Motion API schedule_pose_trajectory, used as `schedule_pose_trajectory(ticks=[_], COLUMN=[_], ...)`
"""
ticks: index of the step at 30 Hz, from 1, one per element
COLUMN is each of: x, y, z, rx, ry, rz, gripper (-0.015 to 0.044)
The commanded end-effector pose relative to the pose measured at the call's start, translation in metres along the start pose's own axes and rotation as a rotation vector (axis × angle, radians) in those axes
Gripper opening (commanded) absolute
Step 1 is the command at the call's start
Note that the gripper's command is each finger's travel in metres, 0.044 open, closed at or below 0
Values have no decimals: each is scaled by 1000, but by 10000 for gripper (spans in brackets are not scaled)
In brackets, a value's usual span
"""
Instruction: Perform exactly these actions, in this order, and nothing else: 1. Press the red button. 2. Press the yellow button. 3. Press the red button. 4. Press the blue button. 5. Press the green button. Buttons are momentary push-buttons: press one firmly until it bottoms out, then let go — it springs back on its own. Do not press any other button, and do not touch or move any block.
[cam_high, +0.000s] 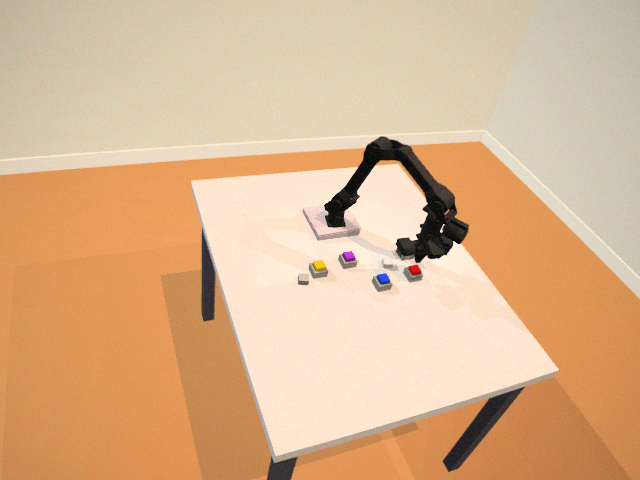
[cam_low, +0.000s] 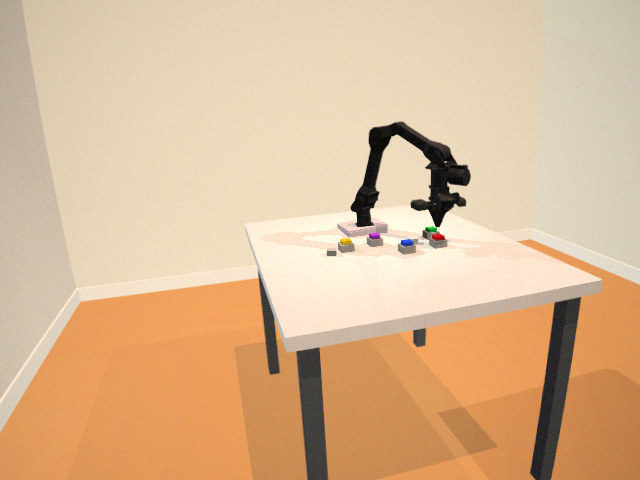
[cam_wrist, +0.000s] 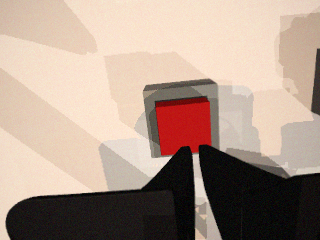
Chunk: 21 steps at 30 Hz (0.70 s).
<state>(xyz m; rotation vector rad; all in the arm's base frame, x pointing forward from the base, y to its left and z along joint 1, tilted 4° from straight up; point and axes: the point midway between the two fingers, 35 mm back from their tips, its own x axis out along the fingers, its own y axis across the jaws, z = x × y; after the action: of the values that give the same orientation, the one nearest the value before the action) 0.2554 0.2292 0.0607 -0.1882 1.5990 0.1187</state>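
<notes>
My gripper (cam_high: 419, 259) (cam_low: 437, 225) (cam_wrist: 194, 154) is shut and empty, pointing down a little above the red button. The red button (cam_high: 414, 269) (cam_low: 438, 237) (cam_wrist: 184, 127) stands up in its grey housing, and the fingertips overlap its lower edge in the wrist view. The blue button (cam_high: 382, 278) (cam_low: 406, 242) is left of the red one in the top and exterior views. The green button (cam_low: 431, 228) is behind the red one; the gripper hides its cap in the top view. The yellow button (cam_high: 318, 265) (cam_low: 345, 241) is farther left.
A purple button (cam_high: 348, 255) (cam_low: 374, 235) is between the yellow and blue ones. A grey block (cam_high: 303, 279) (cam_low: 331, 252) lies left of the yellow button. A whitish block (cam_high: 388, 264) lies between the purple and red buttons. The arm's base plate (cam_high: 338, 235) (cam_low: 351, 231) is behind.
</notes>
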Motion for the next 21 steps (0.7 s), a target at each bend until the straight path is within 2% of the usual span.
schedule_pose_trajectory(ticks=[1, 21], x=[6, 37], y=[2, 2], z=[1, 1], rx=[6, 6], ry=[-7, -7], rz=[7, 7], gripper=[20, 20])
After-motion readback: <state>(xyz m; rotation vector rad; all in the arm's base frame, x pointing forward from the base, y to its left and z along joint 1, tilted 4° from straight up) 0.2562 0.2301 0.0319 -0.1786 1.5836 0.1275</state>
